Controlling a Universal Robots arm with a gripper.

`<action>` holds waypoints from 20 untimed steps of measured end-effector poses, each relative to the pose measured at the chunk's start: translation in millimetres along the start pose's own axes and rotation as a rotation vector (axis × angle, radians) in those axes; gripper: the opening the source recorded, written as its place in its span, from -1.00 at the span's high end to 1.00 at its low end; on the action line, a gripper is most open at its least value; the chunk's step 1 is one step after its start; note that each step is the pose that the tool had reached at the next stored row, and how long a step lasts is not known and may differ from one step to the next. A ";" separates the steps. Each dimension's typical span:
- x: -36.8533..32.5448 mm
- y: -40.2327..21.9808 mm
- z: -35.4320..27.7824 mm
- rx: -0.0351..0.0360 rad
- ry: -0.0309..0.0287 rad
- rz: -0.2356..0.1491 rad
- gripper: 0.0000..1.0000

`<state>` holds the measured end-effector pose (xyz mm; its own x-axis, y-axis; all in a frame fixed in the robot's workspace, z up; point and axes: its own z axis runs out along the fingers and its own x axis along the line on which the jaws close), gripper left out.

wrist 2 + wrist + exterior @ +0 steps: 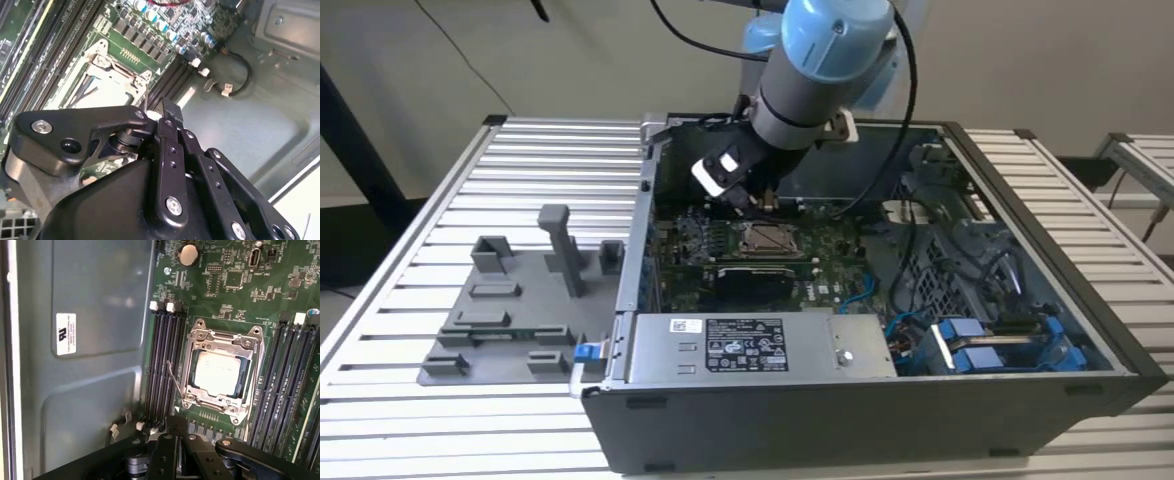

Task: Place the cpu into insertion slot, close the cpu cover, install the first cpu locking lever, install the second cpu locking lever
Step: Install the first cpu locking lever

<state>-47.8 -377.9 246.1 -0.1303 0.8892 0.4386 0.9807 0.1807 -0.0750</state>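
One closed-up gripper (pixel 175 423) hovers near an edge of the cpu cover (pixel 225 342).

A plain pale wall (pixel 520 60) stands behind a table (pixel 467 170) of ribbed silvery metal slats. 1 similar slatted table (pixel 1141 160) sits at the exterior view's right. Light falls soft and even.

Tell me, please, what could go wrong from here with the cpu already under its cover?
The thin locking lever looks unlatched beside the cpu cover; the gripper might slip off it and leave the cover unclamped. The gripper also hangs close to the memory slots and could scrape them.
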 end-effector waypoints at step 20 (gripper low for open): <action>0.2 0.0 -0.7 -0.1311 -0.0658 -0.309 0.79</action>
<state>-47.8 -378.1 246.8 -0.4287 0.8270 0.3636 0.9034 0.3937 0.1699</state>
